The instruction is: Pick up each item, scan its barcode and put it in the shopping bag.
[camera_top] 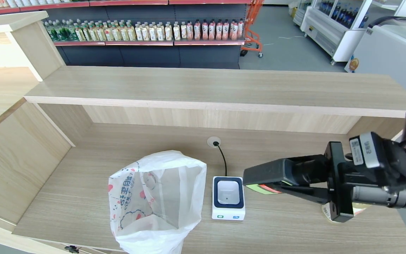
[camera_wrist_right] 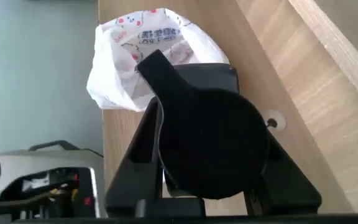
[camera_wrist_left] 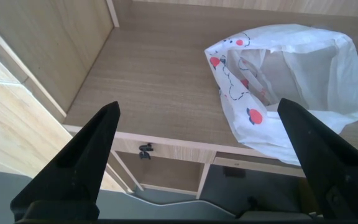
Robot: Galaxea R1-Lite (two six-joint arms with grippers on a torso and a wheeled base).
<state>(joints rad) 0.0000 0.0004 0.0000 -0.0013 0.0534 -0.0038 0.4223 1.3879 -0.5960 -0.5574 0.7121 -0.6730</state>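
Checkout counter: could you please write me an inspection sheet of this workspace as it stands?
Surface: wooden counter, below a raised ledge.
Job's things: shopping bag standing open; scanner beside it; flat item held right of the scanner; second item partly hidden under the arm.
Clutter: nothing seen.
Grippers: right gripper shut on the flat item; left gripper open, by the counter's front edge.
Cables: black cable from scanner to a counter grommet.
Surroundings: bottle shelves, freezers.

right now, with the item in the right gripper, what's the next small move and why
Probably ease the right gripper a little toward the robot's left, so the item it holds comes over the scanner. The item hangs just beside the scanner's window, not above it. The shopping bag stands open farther left.
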